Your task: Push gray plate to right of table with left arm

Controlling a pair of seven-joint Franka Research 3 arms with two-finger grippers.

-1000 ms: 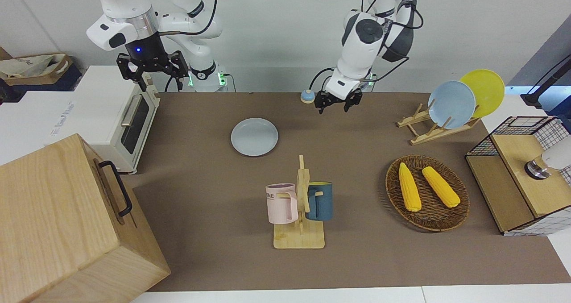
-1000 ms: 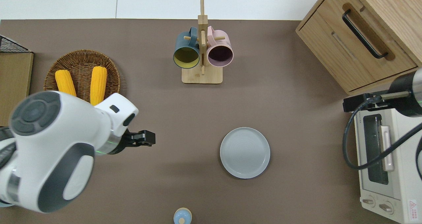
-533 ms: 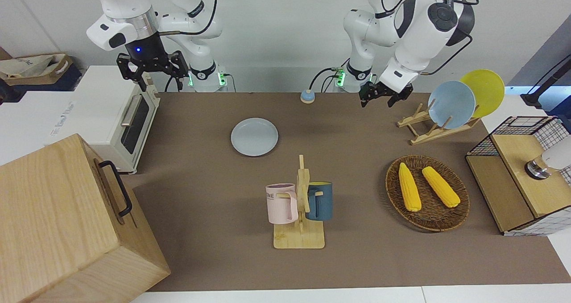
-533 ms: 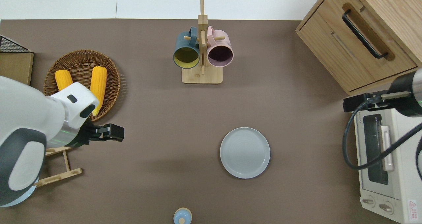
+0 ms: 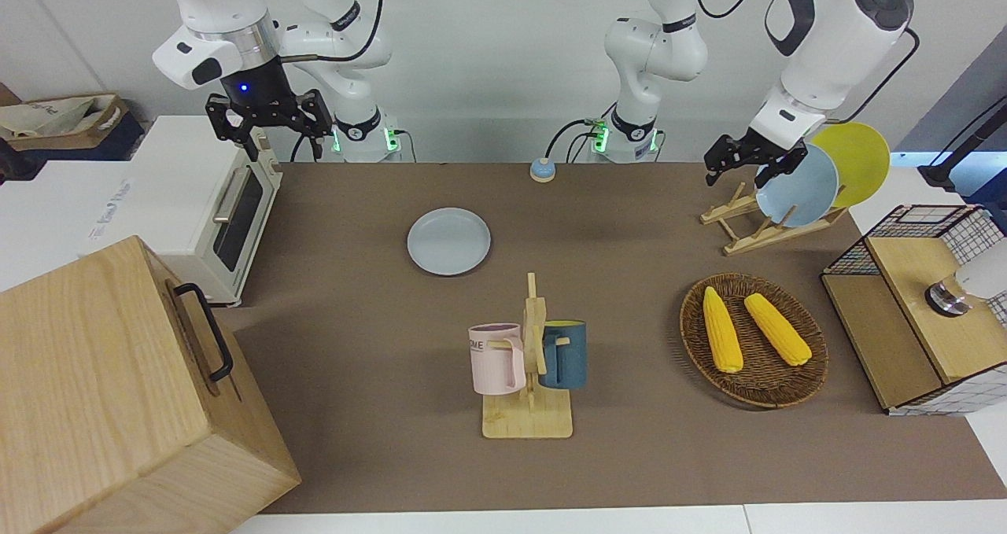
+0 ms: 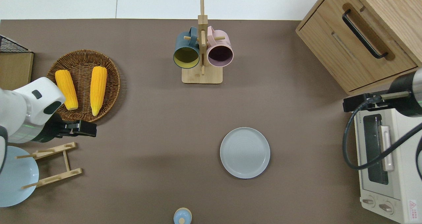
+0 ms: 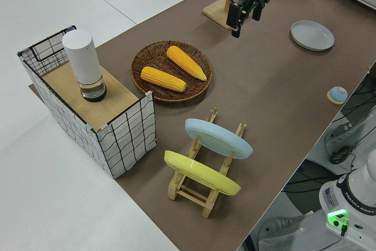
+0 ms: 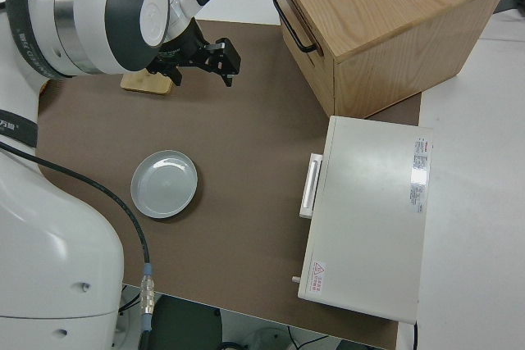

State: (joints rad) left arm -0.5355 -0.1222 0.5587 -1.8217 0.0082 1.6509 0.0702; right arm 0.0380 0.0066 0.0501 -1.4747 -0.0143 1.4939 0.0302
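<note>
We see the gray plate flat on the brown table — apart from the white oven — with the wooden cabinet farther from the robots.

A robotics lab staged as a kitchen. Two white arms are bolted at the 12 o'clock edge of a brown table, with cables and green status lights at their bases. Kitchen props cover it: toaster oven, mug rack, plate rack, corn basket.
</note>
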